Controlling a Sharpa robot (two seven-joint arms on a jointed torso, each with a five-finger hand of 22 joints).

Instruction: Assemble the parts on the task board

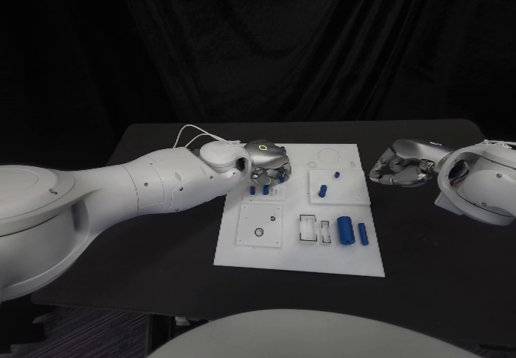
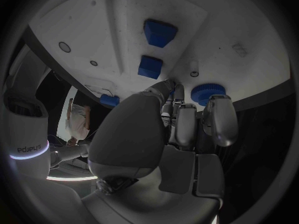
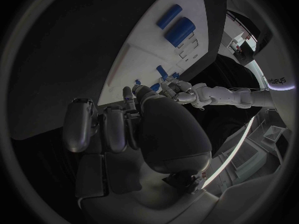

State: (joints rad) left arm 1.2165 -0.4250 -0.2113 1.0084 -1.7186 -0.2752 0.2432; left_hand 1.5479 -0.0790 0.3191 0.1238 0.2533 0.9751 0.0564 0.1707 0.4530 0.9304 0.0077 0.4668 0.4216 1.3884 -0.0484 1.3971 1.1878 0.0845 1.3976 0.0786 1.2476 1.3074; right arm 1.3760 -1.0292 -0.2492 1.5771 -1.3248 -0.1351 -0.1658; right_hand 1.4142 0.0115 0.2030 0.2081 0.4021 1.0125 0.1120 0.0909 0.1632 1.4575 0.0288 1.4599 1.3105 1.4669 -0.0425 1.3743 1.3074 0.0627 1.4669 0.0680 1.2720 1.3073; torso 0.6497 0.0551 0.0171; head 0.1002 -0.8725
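Black table: left hand hovers over task board.

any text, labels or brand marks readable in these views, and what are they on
"sharpa": on the robot's white body in the left wrist view, where it reads upside down.
A partial mark that looks like the same brand, cut off: on the robot's white body in the right wrist view.
Small grey print on the task board: too small to read.
No text readable in the head view.
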